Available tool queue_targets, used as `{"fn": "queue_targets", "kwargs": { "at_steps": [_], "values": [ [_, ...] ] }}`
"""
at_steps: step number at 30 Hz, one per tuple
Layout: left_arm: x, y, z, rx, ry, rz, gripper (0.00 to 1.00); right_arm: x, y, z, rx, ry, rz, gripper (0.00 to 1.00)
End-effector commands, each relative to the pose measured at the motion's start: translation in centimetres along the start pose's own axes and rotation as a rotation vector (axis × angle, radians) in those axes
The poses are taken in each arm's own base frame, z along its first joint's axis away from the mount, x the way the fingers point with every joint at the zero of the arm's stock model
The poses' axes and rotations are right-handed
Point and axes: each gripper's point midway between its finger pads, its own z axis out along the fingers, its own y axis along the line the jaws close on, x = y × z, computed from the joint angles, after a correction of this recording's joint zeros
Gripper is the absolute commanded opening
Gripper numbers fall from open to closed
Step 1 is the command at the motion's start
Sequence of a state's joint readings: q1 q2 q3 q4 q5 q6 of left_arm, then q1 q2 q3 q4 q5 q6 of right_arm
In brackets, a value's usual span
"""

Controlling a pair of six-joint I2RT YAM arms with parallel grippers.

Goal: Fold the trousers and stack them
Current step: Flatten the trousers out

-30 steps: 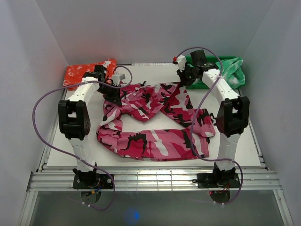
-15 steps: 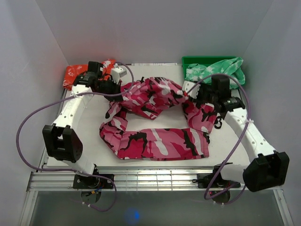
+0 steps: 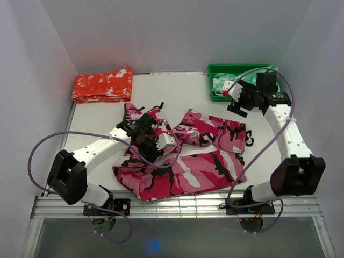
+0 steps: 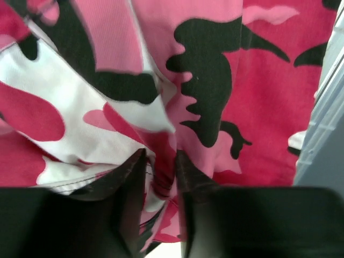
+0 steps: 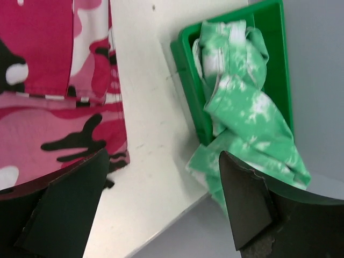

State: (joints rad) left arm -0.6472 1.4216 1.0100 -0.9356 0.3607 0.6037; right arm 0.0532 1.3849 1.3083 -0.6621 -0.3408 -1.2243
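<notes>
The pink camouflage trousers (image 3: 199, 166) lie bunched across the front middle of the table, one part laid over another. My left gripper (image 3: 161, 142) sits low on their left part. In the left wrist view its fingers (image 4: 129, 183) stand a little apart, open, with a loose fold of the trousers (image 4: 226, 54) between them at the left gripper (image 4: 160, 156). My right gripper (image 3: 235, 97) hangs open and empty above the back right of the table. In the right wrist view the wide-open right gripper (image 5: 161, 156) frames bare table, with the trousers' edge (image 5: 54, 80) to the left.
A folded orange-red garment (image 3: 103, 85) lies at the back left. A green bin (image 3: 236, 67) at the back right holds a green garment (image 3: 223, 83), which spills over the bin's (image 5: 188, 70) edge as the green garment (image 5: 242, 107) beside my right fingers. White walls enclose the table.
The left arm swung from the back left down to the front middle, dragging the cloth with it, and its jaws parted. The right gripper let go, opened wide and rose toward the green bin.
</notes>
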Motion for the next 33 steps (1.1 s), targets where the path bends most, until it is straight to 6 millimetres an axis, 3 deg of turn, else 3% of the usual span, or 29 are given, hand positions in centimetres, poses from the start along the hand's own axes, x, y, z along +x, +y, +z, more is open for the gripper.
{"fn": "queue_targets", "kwargs": {
  "at_steps": [1,2,4,5,6,7,8,9,10,11,12,13,14,17,18,19,20,21,22,25,28,29,31,32,33],
  "values": [
    [-4.0,2.3,-3.1,-0.142,-0.121,0.058,0.52,-3.7,2.1,2.3,-0.192,-0.081,0.126,0.88],
    [-5.9,3.3,-4.7,-0.18,-0.185,0.038,0.63,-4.1,1.9,3.3,-0.207,-0.07,0.153,0.87],
    [-7.9,4.9,-6.3,-0.204,-0.267,-0.057,0.67,-5.7,0.5,5.7,-0.238,-0.081,0.242,0.86],
    [-7.9,6.7,-7.5,-0.227,-0.293,-0.136,0.67,-6.3,0.3,6.5,-0.26,-0.092,0.267,0.84],
    [-10.0,8.0,-9.7,-0.23,-0.373,-0.168,0.67,-6.7,-0.5,8.4,-0.282,-0.089,0.286,0.83],
    [-10.5,10.9,-11.6,-0.231,-0.429,-0.291,0.67,-6.9,-0.7,9.3,-0.289,-0.081,0.32,0.82],
    [-9.1,12.4,-10.9,-0.229,-0.408,-0.373,0.67,-7.1,-0.9,10.3,-0.297,-0.077,0.327,0.82],
    [-10.0,14.2,-12.8,-0.262,-0.449,-0.404,0.67,-6.7,-0.1,12.6,-0.338,-0.054,0.342,0.82],
    [-9.5,15.7,-12.9,-0.279,-0.439,-0.447,0.68,-7.7,-1.5,13.1,-0.309,-0.071,0.348,0.82],
    [-8.4,17.9,-11.4,-0.279,-0.391,-0.5,0.67,-7.8,-1.6,14.1,-0.307,-0.063,0.351,0.82],
    [-8.1,19.2,-11.1,-0.299,-0.37,-0.513,0.68,-7.3,-0.9,15.9,-0.334,-0.045,0.357,0.82],
    [-8.2,20.9,-11.6,-0.355,-0.357,-0.519,0.69,-8.4,-1.0,16.7,-0.326,-0.055,0.335,0.83],
    [-7.2,22.5,-9.3,-0.342,-0.297,-0.55,0.69,-8.0,-0.6,17.7,-0.324,-0.021,0.322,0.85],
    [-7.3,25.8,-8.8,-0.372,-0.262,-0.591,0.7,-6.7,2.0,20.3,-0.366,0.052,0.278,0.87],
    [-6.8,26.6,-6.7,-0.333,-0.228,-0.621,0.7,-6.3,2.8,20.9,-0.38,0.068,0.27,0.89],
    [-8.0,27.4,-7.2,-0.329,-0.265,-0.606,0.72,-5.7,3.2,21.1,-0.383,0.088,0.267,0.91],
    [-8.3,27.9,-6.8,-0.318,-0.273,-0.605,0.78,-4.7,4.3,21.7,-0.397,0.107,0.271,0.93],
    [-8.0,28.3,-5.2,-0.286,-0.256,-0.628,0.78,-4.2,4.9,21.8,-0.405,0.121,0.274,0.94],
    [-9.0,28.6,-5.3,-0.264,-0.286,-0.62,0.79,-3.8,5.4,21.9,-0.414,0.135,0.275,0.95],
    [-8.4,28.4,-2.5,-0.206,-0.243,-0.646,0.8,-2.5,7.6,21.6,-0.466,0.169,0.288,0.91],
    [-7.2,27.3,-0.1,-0.161,-0.191,-0.646,0.8,-2.5,9.0,21.0,-0.51,0.16,0.304,0.74],
    [-6.6,26.5,0.9,-0.137,-0.162,-0.654,0.8,-2.7,9.2,20.8,-0.519,0.154,0.309,0.64],
    [-6.1,25.6,1.8,-0.112,-0.144,-0.656,0.8,-3.7,8.8,20.0,-0.529,0.127,0.318,0.54],
    [-6.0,25.1,1.9,-0.101,-0.14,-0.657,0.77,-4.2,8.4,19.6,-0.525,0.118,0.318,0.41],
    [-5.3,24.6,2.6,-0.09,-0.126,-0.67,0.66,-4.9,7.5,19.1,-0.51,0.104,0.314,0.33]
  ]
}}
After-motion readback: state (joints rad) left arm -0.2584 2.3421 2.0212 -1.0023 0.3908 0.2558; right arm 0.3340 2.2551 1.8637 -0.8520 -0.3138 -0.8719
